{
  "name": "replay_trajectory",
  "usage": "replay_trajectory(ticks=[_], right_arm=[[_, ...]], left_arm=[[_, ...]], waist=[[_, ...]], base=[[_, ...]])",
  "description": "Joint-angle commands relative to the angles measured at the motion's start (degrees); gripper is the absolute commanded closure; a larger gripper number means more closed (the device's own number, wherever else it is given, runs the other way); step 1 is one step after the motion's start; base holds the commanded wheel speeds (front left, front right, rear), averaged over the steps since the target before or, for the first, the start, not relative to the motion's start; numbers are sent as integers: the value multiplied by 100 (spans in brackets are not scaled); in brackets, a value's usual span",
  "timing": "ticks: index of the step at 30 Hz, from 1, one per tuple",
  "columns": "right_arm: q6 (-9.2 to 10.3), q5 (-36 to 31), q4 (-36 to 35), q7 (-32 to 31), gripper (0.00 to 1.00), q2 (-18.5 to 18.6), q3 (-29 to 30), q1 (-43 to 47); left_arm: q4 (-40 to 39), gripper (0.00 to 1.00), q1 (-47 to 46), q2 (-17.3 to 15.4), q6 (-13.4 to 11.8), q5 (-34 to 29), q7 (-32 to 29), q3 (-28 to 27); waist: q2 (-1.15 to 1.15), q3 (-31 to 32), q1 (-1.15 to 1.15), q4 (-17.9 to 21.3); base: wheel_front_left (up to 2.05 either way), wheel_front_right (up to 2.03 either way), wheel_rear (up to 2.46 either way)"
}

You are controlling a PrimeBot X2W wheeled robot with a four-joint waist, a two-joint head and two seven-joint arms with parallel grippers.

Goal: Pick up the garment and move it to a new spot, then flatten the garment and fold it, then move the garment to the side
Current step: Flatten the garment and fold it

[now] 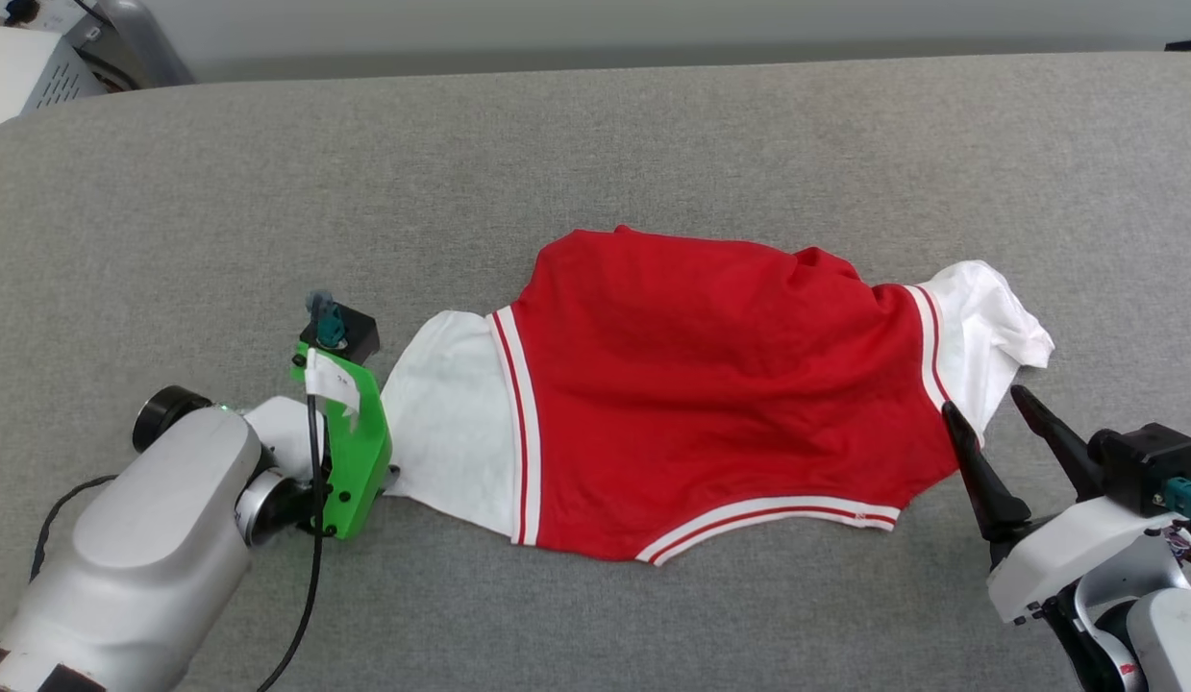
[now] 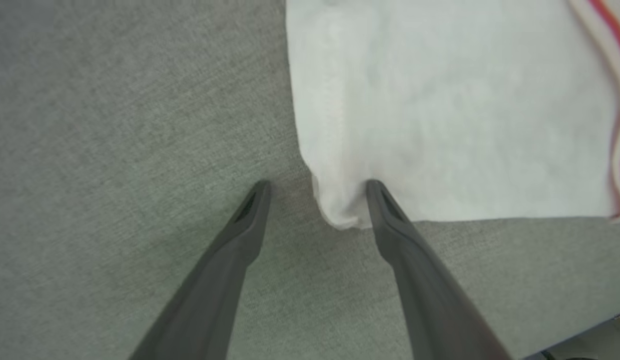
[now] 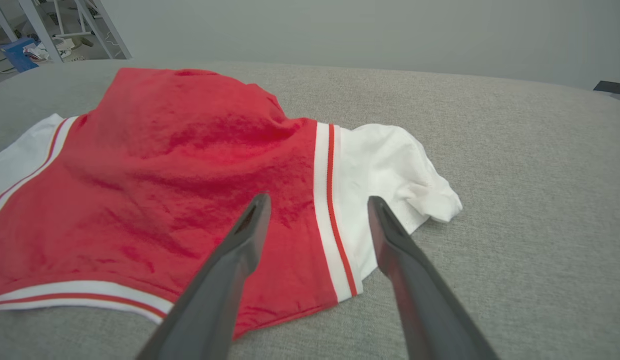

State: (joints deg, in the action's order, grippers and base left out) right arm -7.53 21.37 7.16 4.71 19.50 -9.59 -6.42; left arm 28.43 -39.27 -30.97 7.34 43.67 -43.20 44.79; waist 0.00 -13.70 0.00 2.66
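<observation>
The garment (image 1: 691, 384) is lying in the middle of the grey worktop (image 1: 595, 144). Its long axis is running left to right, with a white sleeve pointing out at each end. The left gripper (image 2: 315, 187) is pointing down, jaws wide, straddling the left sleeve's corner. The right gripper (image 1: 984, 404) is angling forward, jaws wide, at the right sleeve's seam.

Open grey surface (image 1: 595, 144) all round garment (image 1: 710, 404), esp. far side & near edge.
</observation>
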Motion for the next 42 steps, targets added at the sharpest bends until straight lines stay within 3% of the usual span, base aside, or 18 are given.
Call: replay_trajectory(ticks=[1, 2, 9, 15, 18, 22, 27, 31, 35, 42], right_arm=[[4, -56, 30, -10, 0, -20, -29, -108], [4, -56, 54, -13, 0, -25, -52, -121], [4, -11, 169, 55, 0, 112, 64, -163], [4, 17, 28, -134, 0, 525, 320, -269], [4, 124, -59, -492, 0, 914, 243, -411], [4, 531, -168, -1352, 0, 1521, -201, -701], [4, 1545, -421, -3157, 0, 2427, -1204, -1104], [4, 2031, -531, -4169, 0, 2850, -1800, -1511], [4, 2180, -286, -4595, 0, 2903, -2265, -1931], [4, 2162, 653, -4434, 0, 2481, -2868, -2504]], left_arm=[[136, 0, -39, 49, 14, 61, -58, 179], [200, 100, -46, 44, 14, 104, -79, 300], [308, 100, -91, -255, 14, 303, 605, 587], [410, 100, -108, -618, 14, 476, 1282, 349], [422, 100, -88, -740, 10, 542, 1486, 220], [372, 100, -72, -821, -50, 577, 1709, 100], [202, 100, -101, -780, -173, 534, 1892, 56], [58, 100, -173, -739, -254, 431, 1934, 97], [-77, 100, -274, -676, -320, 362, 1953, 119], [-290, 100, -439, -616, -404, 286, 2005, 116]], waist=[[0, -103, 0, 66], [0, -120, 0, 72], [0, 12, 0, 3], [0, 224, 0, -151], [0, 272, 0, -221], [0, 278, 0, -274], [0, 233, 0, -346], [0, 130, 0, -405], [0, -7, 0, -471], [0, -288, 0, -563]], base=[[0, 0, 0], [0, 0, 0], [0, 0, 0], [0, 0, 0], [0, 0, 0], [0, 0, 0], [0, 0, 0], [0, 0, 0], [0, 0, 0], [0, 0, 0]])
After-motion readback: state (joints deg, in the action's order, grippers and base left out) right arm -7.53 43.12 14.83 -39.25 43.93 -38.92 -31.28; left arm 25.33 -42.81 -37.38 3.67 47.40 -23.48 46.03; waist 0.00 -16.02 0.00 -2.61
